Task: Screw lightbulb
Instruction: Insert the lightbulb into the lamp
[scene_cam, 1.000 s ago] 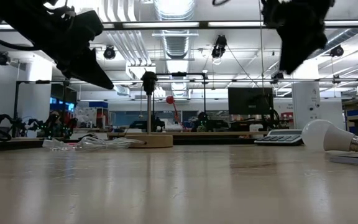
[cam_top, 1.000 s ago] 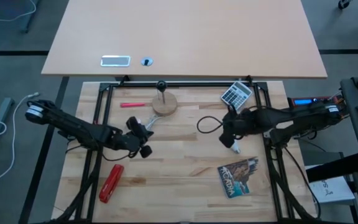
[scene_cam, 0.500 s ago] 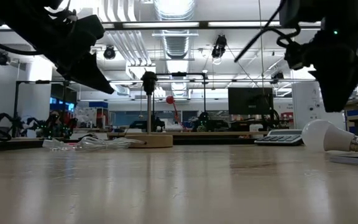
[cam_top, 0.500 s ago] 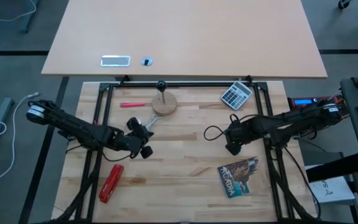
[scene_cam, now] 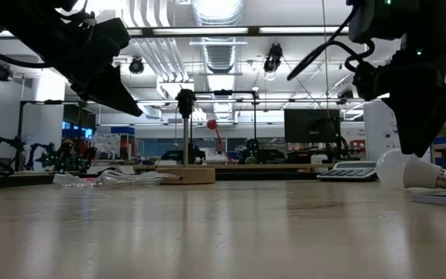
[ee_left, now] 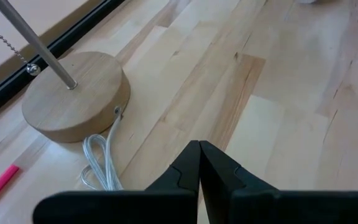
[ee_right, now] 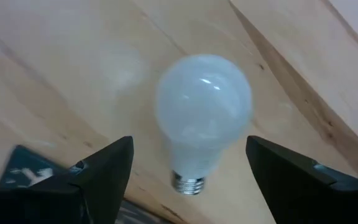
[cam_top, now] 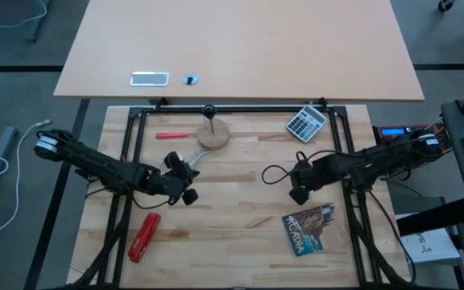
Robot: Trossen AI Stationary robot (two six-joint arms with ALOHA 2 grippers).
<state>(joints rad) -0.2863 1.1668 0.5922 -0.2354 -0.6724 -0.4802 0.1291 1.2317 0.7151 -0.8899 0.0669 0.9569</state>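
Lightbulb [ee_right: 202, 112] on table [cam_top: 232, 217] — right hand [ee_right: 188, 168] spread

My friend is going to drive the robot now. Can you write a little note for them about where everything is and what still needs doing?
Right gripper: open, fingers on either side of the lightbulb, not holding it.
Left gripper: shut, empty, waiting above the table near the wooden lamp base.
The lightbulb lies on its side on the table, close to the booklet. The lamp base with its upright socket stands at the back of the table.
Done: the right arm is lined up over the bulb.
Left: close on the bulb, lift it, carry it to the socket and screw it in.
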